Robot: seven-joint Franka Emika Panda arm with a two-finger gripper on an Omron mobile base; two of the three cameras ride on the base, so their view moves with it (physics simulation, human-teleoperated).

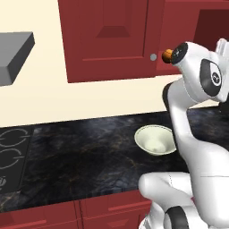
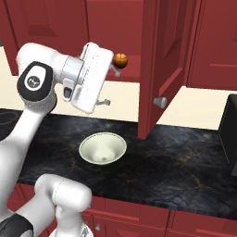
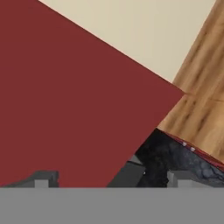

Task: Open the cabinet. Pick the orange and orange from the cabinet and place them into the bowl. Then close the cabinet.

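Note:
The cabinet's left door (image 1: 107, 36) is shut. Its right door (image 2: 159, 60) stands swung open, edge-on toward me, above the counter. One orange (image 2: 120, 59) (image 1: 167, 54) rests on the cabinet's bottom shelf near the front edge. My gripper (image 2: 111, 86) is raised in front of the opening just below the orange. It is open, with nothing between its fingers (image 3: 41, 179). The orange sits just above and beyond the upper finger. The cream bowl (image 2: 102, 148) (image 1: 155, 139) sits on the dark counter below, with nothing in it.
A cooktop (image 1: 11, 152) lies at the counter's left end under a grey range hood (image 1: 13, 51). A dark appliance (image 2: 229, 134) stands at the far right. Red drawer fronts (image 1: 67, 214) run below the counter edge. The wooden floor (image 3: 205, 87) appears in the hand view.

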